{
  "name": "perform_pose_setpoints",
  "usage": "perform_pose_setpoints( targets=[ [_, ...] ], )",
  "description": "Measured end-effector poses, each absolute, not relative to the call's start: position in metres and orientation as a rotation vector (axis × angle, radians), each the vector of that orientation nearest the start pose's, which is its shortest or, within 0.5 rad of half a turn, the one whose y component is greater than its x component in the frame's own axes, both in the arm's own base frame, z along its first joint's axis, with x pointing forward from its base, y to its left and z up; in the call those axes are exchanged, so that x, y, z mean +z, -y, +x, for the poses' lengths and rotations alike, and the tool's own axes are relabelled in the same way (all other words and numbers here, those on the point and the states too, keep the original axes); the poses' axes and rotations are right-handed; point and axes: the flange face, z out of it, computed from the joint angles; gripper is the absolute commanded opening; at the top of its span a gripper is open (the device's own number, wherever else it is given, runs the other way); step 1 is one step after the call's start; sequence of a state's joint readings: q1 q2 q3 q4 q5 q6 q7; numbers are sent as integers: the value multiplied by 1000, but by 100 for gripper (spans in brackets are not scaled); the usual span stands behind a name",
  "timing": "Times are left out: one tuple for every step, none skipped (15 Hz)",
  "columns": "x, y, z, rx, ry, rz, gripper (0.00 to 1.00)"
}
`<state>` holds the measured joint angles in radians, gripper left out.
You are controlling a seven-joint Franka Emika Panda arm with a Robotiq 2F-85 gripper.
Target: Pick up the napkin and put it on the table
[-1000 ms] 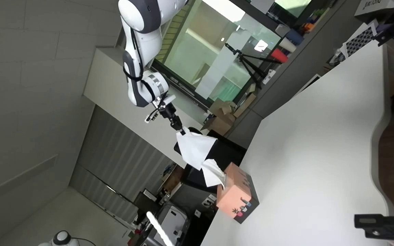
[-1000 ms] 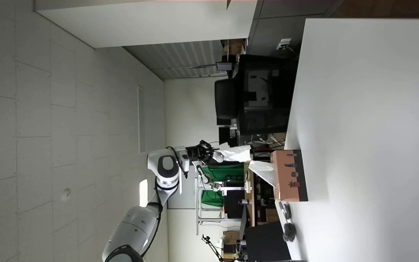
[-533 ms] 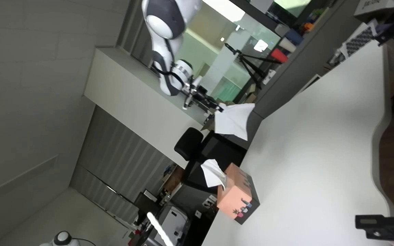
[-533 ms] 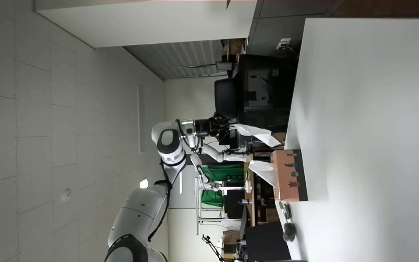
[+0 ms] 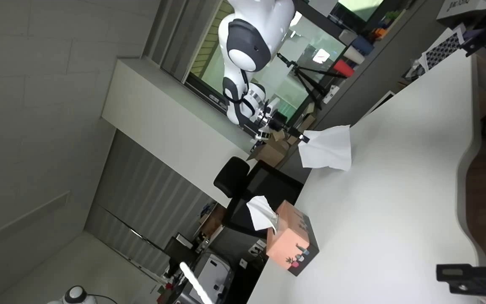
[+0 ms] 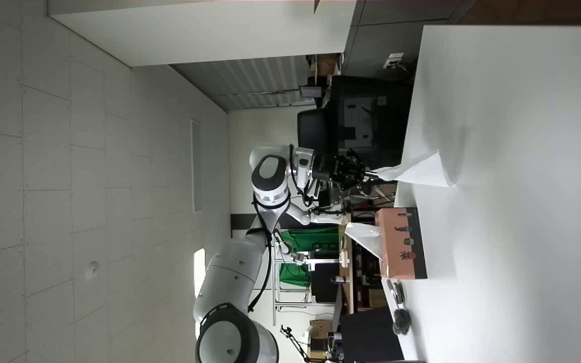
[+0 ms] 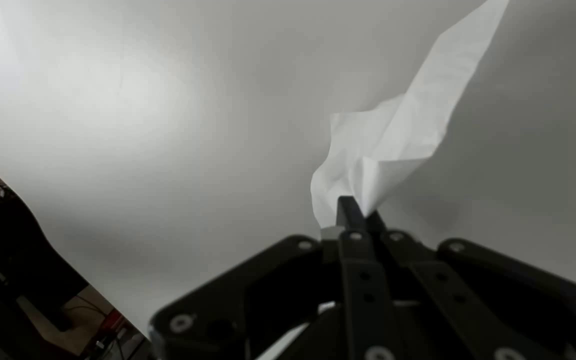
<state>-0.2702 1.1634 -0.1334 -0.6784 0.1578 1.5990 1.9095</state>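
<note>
The pincer (image 7: 361,216) clamps one end of the napkin (image 7: 403,132) over the counter (image 5: 395,202), the rest hanging toward one o'clock in the wrist view, probably so the loose edge lands first; contact is unclear. In an exterior view the box (image 5: 291,240), tissue (image 5: 262,214) poking out, stands apart, at the napkin's seven o'clock, likely no obstacle.

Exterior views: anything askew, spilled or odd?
Yes: both pictures stand rotated. The table lies at the right and the ceiling at the left, so the napkin held by the gripper points rightward. Nothing looks spilled.
</note>
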Motion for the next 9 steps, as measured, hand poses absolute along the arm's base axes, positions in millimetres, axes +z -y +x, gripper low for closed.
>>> perform_pose_setpoints(
  targets=[
    [225, 239, 737, 332, -2960, -1402, 0],
    [214, 235, 738, 350, -2954, -1424, 26],
    [204, 231, 738, 368, -2946, -1447, 28],
    [196, 227, 738, 389, -2944, -1456, 33],
    [190, 224, 738, 410, -2940, -1469, 41],
    [186, 220, 738, 425, -2928, -1487, 47],
    [187, 218, 740, 418, -2913, -1508, 54],
    [191, 216, 743, 397, -2896, -1528, 61],
    [198, 214, 747, 359, -2878, -1554, 68]
  ],
)
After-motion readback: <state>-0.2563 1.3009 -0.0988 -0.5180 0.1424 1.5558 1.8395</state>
